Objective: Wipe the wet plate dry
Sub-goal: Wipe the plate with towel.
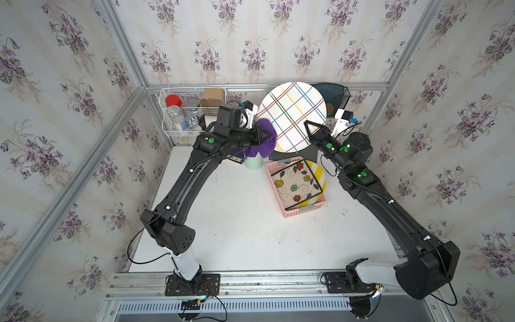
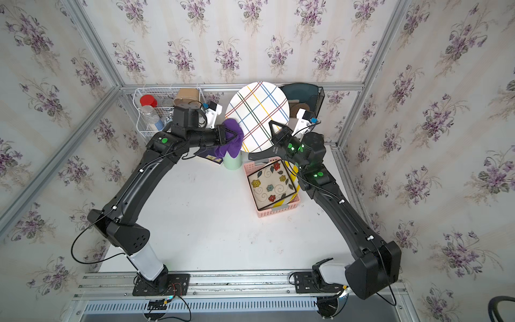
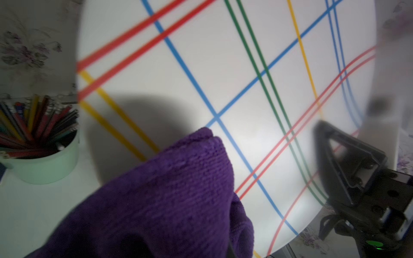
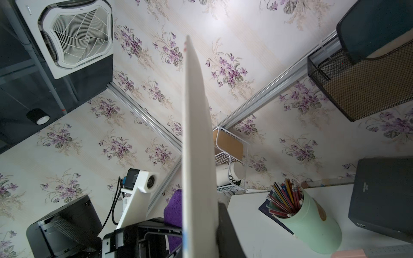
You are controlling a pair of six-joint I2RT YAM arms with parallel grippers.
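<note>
1. The striped plate is held raised on edge near the back wall, clear of the table, with its patterned face turned toward the left arm.
2. Step judged: wiping that face. The purple cloth is best pressed flat and swept outward to the rim. Light pressure is advised so the plate is not levered from its rim pinch.
3. The right gripper is clamped on the plate's right rim.
4. The left gripper is squeezed tight on the bunched cloth, just beside the plate's face. Contact cannot be confirmed.
</note>
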